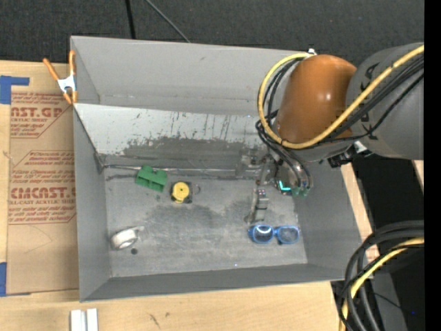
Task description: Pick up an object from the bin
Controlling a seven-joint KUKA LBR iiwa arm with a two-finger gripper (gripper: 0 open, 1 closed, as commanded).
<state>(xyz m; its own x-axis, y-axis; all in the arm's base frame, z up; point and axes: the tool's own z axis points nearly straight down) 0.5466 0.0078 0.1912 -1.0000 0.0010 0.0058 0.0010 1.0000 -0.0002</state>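
I count four loose things on the floor of the bin [207, 67], one of each kind. At the near left lies a small whitish rounded piece [125, 238]; I cannot make out what it is. Farther back and to the right sits a green block [151, 178], and just beside it on the right a small yellow disc [180, 192] with a darker middle.

Right of centre I see the gripper [260, 205] pointing down towards the floor. It is pale grey against the grey metal, and I cannot tell whether it is open or closed, nor whether it touches the floor. Just on its near side, at the near right, lies a blue piece [273, 234] shaped like two joined rings, with nothing holding it.

The arm's orange cover [313, 98] and looped cables [272, 109] hide the bin's far right corner.
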